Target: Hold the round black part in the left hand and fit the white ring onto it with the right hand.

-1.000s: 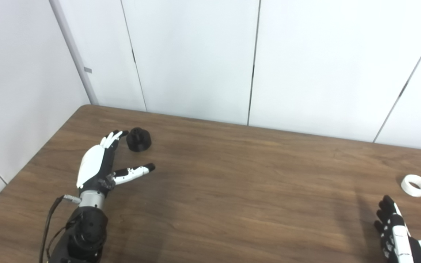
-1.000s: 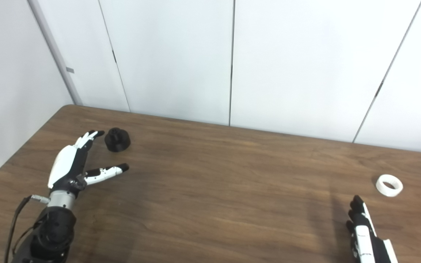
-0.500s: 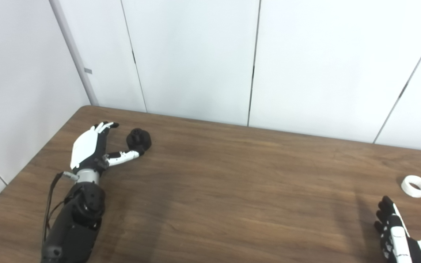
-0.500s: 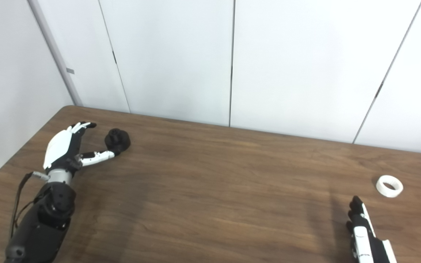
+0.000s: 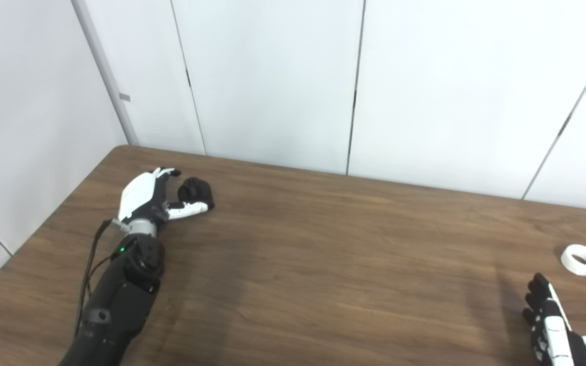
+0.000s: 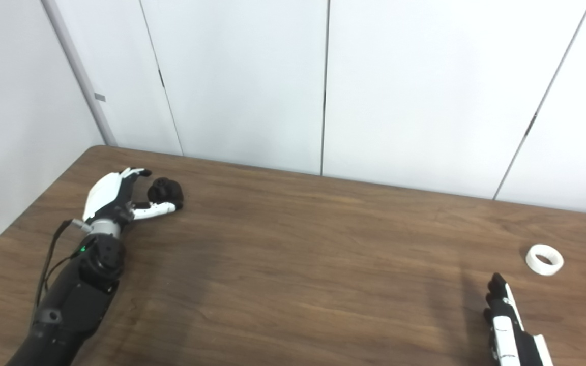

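Nearest to you, your black-and-white right hand point(image 5: 552, 328) is lying low at the bottom edge of both views, fingers stretched flat and loosely apart, holding nothing and waiting. Just beyond its fingertips and a little to its outer side, the small white plastic ring point(image 5: 580, 259) is sitting flat on the brown wood-grain table point(image 5: 333, 264), untouched, near the table's right side where the view is cutting off. Between your two hands a wide stretch of bare wood is giving you plenty of room to bring the parts together. Farther out, your left hand point(image 5: 148, 195), white-backed with black fingers, is reaching around the round black stepped part point(image 5: 195, 190): the thumb is crossing under its near side and touching it, while the fingers are still open just short of its far left side, not yet clamped. So you are judging this as the grasping step, early in the task. Next you are needing to close the fingers fully and lift the part clear. Beyond that hand the table's far edge and rounded corner are lying near, with the white panelled wall point(image 5: 272, 76) right behind, so you are wanting to draw the part back toward you rather than pushing outward.
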`<state>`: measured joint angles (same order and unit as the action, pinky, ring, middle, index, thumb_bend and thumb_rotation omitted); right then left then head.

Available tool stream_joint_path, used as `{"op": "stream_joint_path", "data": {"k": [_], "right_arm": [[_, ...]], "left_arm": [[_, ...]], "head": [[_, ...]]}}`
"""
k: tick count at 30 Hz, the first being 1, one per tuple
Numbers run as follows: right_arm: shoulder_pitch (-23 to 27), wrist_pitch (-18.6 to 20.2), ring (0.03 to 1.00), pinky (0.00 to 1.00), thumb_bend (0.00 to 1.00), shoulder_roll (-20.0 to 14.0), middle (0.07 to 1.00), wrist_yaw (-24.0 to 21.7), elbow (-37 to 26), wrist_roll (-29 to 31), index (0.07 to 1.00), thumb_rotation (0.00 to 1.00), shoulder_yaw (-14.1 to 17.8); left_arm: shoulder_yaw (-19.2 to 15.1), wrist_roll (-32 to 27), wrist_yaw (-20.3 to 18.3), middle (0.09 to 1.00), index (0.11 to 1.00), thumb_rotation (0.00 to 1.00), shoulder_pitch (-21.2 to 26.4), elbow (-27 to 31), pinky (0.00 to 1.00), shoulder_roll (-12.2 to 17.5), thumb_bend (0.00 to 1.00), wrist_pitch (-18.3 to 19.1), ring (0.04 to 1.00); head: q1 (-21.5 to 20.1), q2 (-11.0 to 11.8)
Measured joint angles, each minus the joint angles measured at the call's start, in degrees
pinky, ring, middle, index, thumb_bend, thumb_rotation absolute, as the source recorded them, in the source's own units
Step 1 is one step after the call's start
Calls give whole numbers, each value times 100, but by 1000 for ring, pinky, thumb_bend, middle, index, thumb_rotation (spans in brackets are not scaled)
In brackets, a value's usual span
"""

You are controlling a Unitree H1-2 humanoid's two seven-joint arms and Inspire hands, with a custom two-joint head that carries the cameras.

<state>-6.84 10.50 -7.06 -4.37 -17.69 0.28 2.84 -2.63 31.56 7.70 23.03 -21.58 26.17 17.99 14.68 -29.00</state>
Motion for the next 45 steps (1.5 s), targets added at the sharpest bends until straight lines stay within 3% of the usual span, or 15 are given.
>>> {"op": "stream_joint_path", "data": {"k": [16,24,40,42,43,45], "right_arm": [[0,-14,1000,1000,381,1,1000,-1,1,-42,1000,1000,-13],[3,-15,1000,1000,365,1,1000,-4,0,-39,1000,1000,-21],[3,3,1000,1000,366,-8,1000,-10,-3,10,1000,1000,-12],[4,10,1000,1000,378,-8,1000,-10,-6,11,1000,1000,-11],[4,11,1000,1000,380,-8,1000,-11,-6,11,1000,1000,-11],[3,11,1000,1000,378,-9,1000,-12,-6,19,1000,1000,-9]], "left_arm": [[428,-5,164,957,805,414,571,-1206,1000,61,999,150,1000],[574,-4,333,938,784,377,634,-1396,1000,146,982,125,998],[603,-58,316,886,678,337,636,-1380,1000,285,922,154,964],[579,-93,323,846,603,263,643,-1370,1000,286,892,142,934],[548,-154,340,814,534,148,640,-1364,1000,284,676,104,912],[500,-246,393,791,497,87,623,-1354,1000,284,565,-16,896]], "head": [[-53,26],[-18,0],[-26,-35],[-26,-35],[-26,-44],[-26,-44]]}}
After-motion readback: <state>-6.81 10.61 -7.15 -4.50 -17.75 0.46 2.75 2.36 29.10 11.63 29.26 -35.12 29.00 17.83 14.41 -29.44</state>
